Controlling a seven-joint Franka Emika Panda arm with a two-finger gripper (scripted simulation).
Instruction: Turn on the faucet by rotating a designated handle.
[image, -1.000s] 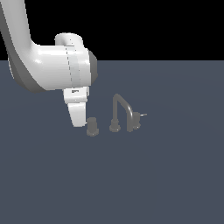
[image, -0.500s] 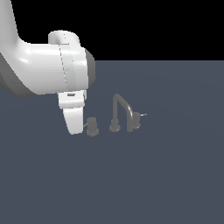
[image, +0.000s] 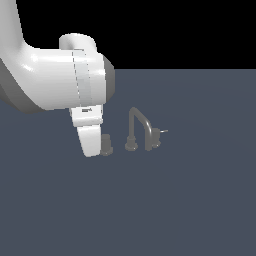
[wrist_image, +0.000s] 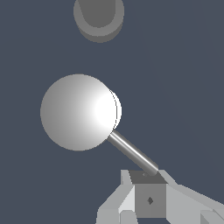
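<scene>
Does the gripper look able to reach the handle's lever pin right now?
Probably yes: in the wrist view the gripper sits right at the tip of the lever pin on the handle, with nothing between.

The arm (image: 55, 80) has a smooth, glossy white shell, plastic in look, with soft highlights and a dark grey band at its joint. The faucet (image: 140, 130) appears as dark grey metal with a dull satin sheen. In the wrist view, the handle (wrist_image: 78, 111) shows a smooth, brightly polished top, and its lever pin (wrist_image: 132, 153) looks like brushed pale metal. The gripper (wrist_image: 151, 201) faces are matt light grey, possibly plastic. The floor (image: 190, 200) is flat, matt slate-blue.
</scene>
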